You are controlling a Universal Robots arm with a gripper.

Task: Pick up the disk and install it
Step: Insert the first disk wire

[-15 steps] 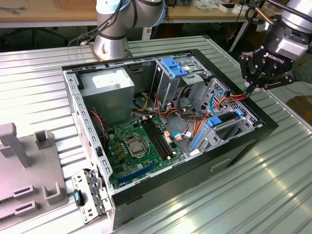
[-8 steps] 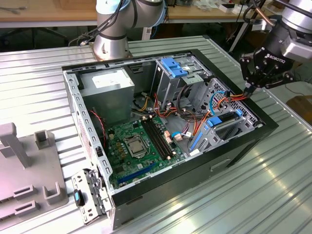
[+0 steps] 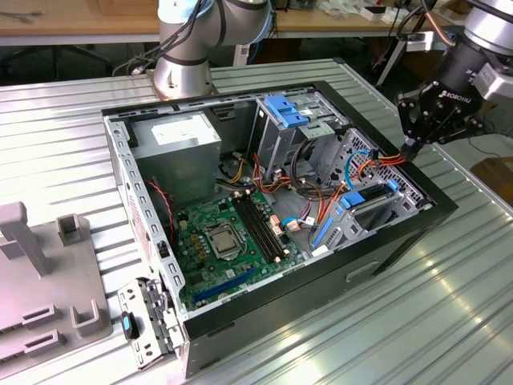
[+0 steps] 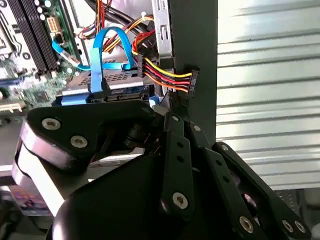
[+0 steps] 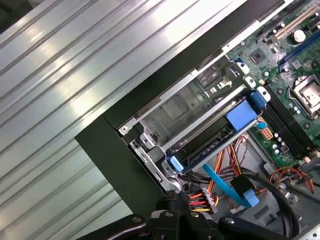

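You are working over a ribbed metal table [image 3: 449, 321], with an open computer case [image 3: 401, 241] lying on its side in the middle. The disk [image 3: 370, 198] is not in your pincer. It is sitting on its blue rails in the drive bay at the case corner on the exterior view's right, close against the case wall. In the second wrist view a blue data cable [image 4: 100, 50] is looping up from the disk's end.

Your gripper [image 3: 411, 144] is hanging over that same corner, just above the case rim. Its fingers [image 4: 177, 145] are lying close together, and they seem to be pinching the power cable [image 4: 165, 75], the yellow, red and black bundle, right on its black plug. The plug is sticking out past the fingertips, apart from the disk.

You are facing a few risks here, as I judge it. You are holding the plug body, not the wires, but the plug may still swivel, meet the disk's socket crooked and jam. The bundle is running back into the case and looks short, so pulling it sideways may strain it or tug it free at the far end. The blue loop is lying near your path and may catch a finger. The fingers are also working right beside the case wall, where a small drift would knock them against metal.
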